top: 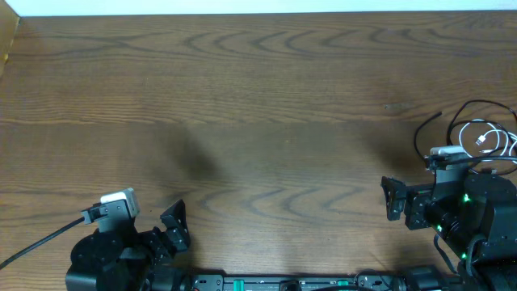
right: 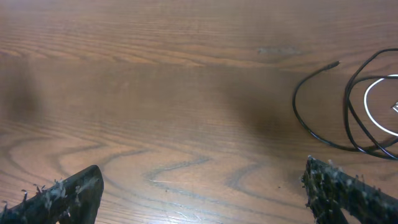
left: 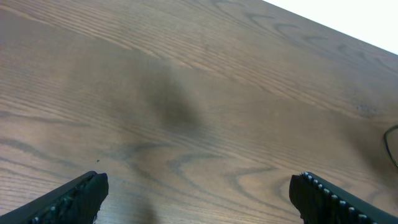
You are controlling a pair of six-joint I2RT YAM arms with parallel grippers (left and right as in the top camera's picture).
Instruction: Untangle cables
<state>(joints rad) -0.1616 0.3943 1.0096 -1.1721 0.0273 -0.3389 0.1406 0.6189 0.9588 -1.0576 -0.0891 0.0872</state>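
Observation:
The cables lie in a loose tangle at the table's right edge: black cable (top: pixel 440 121) loops around a white cable (top: pixel 489 141) that has a small plug. The right wrist view shows the black cable (right: pixel 298 115) curving to a free plug end, with the white cable (right: pixel 368 106) inside its loops. My right gripper (top: pixel 391 200) (right: pixel 202 180) stands open over bare wood, left of and nearer than the tangle, touching none of it. Far off at the front left, my left gripper (top: pixel 171 229) (left: pixel 199 186) is open with nothing between its fingers. A sliver of black cable (left: pixel 392 143) shows at its view's right edge.
The wooden table (top: pixel 258 105) has a pale far edge at the top. A thick black robot cable (top: pixel 40 238) runs from the left arm to the front left edge. The right arm's body (top: pixel 477 210) partly covers the near side of the tangle.

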